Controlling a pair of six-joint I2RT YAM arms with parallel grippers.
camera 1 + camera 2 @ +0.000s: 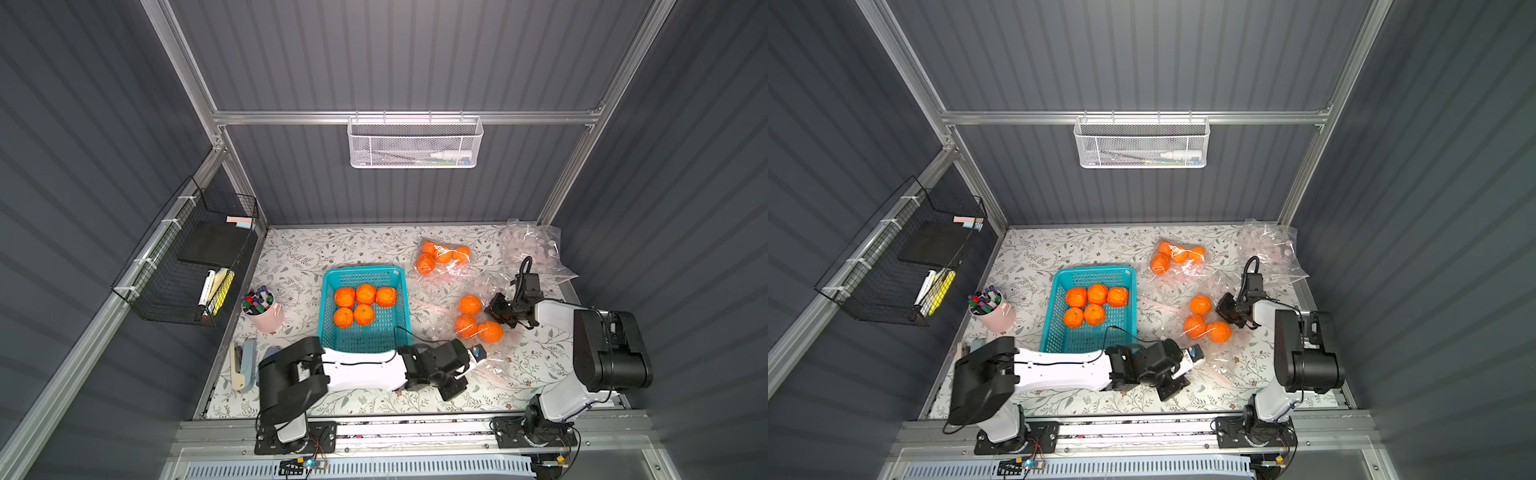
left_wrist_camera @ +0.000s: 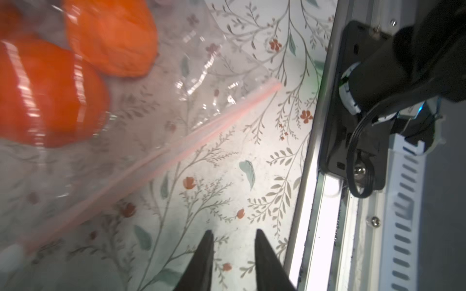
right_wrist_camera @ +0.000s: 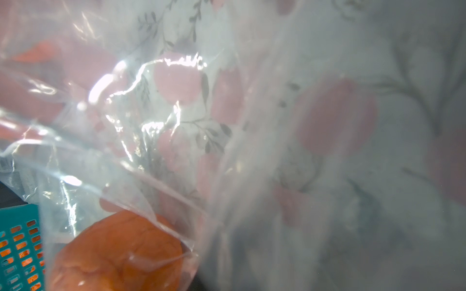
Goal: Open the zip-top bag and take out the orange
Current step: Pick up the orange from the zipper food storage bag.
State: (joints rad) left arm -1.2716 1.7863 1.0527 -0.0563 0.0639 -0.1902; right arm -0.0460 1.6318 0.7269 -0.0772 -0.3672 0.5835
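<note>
While right end effector (image 1: 497, 311) clenches zip-top bag (image 1: 505, 353), left end effector (image 2: 233, 235) extended low, jaws narrowly parted.

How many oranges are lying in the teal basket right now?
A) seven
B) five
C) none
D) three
B: both top views show five oranges in the teal basket, three in the far row and two in the near row.
</note>
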